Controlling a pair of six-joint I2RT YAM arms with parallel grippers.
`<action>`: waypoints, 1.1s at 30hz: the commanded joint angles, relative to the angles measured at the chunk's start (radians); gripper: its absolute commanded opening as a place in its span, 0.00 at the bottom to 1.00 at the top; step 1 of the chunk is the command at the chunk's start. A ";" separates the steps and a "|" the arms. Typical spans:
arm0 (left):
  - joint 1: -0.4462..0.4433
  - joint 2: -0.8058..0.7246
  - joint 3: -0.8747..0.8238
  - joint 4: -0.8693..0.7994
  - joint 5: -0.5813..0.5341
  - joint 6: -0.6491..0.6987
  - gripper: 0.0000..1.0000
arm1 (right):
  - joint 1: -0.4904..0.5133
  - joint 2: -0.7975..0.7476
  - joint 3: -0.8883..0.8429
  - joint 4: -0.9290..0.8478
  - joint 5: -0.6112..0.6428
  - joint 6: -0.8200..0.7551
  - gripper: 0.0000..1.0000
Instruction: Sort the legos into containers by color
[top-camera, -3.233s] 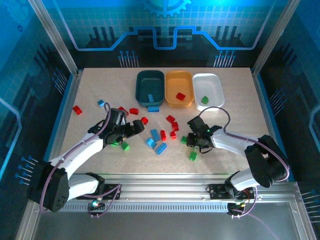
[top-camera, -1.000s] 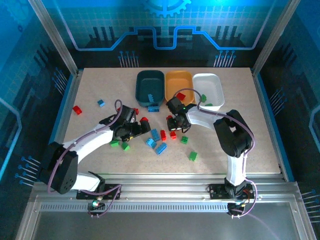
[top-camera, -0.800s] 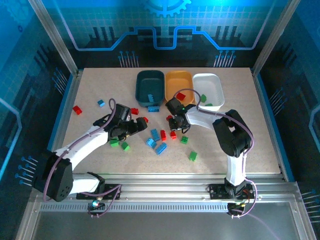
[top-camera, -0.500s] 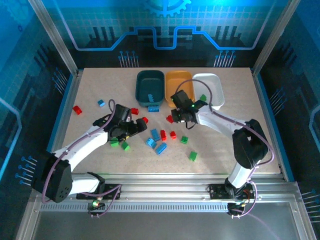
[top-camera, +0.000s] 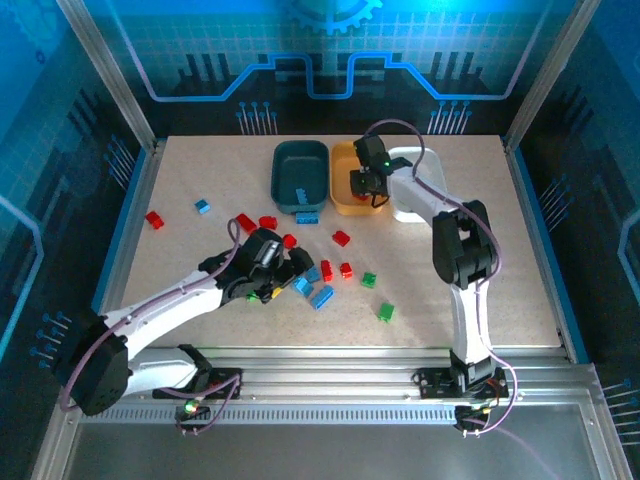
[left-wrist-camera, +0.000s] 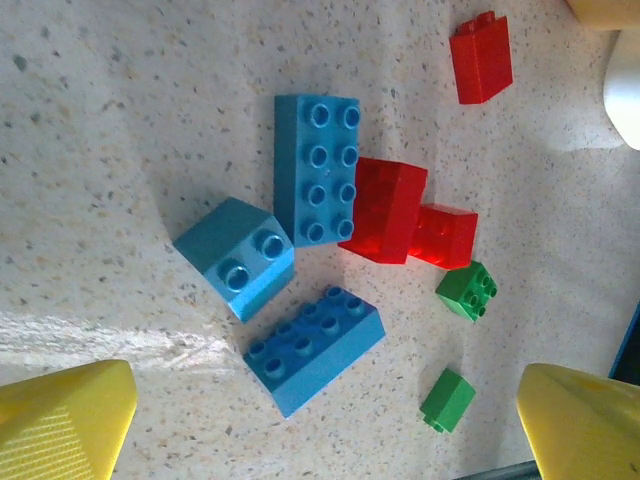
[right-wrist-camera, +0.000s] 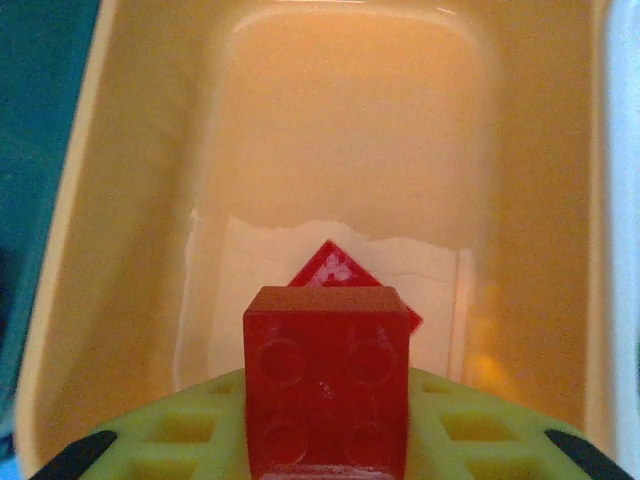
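The right claw (top-camera: 364, 186) is clenched on a red brick (right-wrist-camera: 328, 385), studs facing the wrist camera, and hangs right over the yellow tub (top-camera: 338, 178). It looks to be holding it there for the drop: a second red brick (right-wrist-camera: 342, 268) already lies on that tub's floor, so yellow is evidently the home for red. The teal tub (top-camera: 300, 165) sits just beside the yellow tub on its left, with a blue piece (top-camera: 298, 195) inside; the white tub (top-camera: 438, 180) sits on its right. Well in front of the yellow tub, toward the arm bases, the left claw (top-camera: 283, 272) hovers with fingers spread wide and nothing between them, over three blue bricks (left-wrist-camera: 317, 170) bunched together against a red pair (left-wrist-camera: 400, 215). I'd guess it's lining up on a blue one, and the crowding could make a clean grab awkward
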 joint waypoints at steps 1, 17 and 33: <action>-0.024 0.033 0.018 0.016 -0.039 -0.065 0.99 | -0.010 0.060 0.104 -0.076 -0.031 -0.021 0.37; -0.063 0.264 0.038 0.110 -0.080 -0.071 0.80 | 0.003 -0.292 -0.225 0.046 -0.059 0.032 0.62; -0.063 0.372 0.071 0.073 -0.132 -0.033 0.48 | 0.022 -0.576 -0.593 0.105 -0.044 0.049 0.61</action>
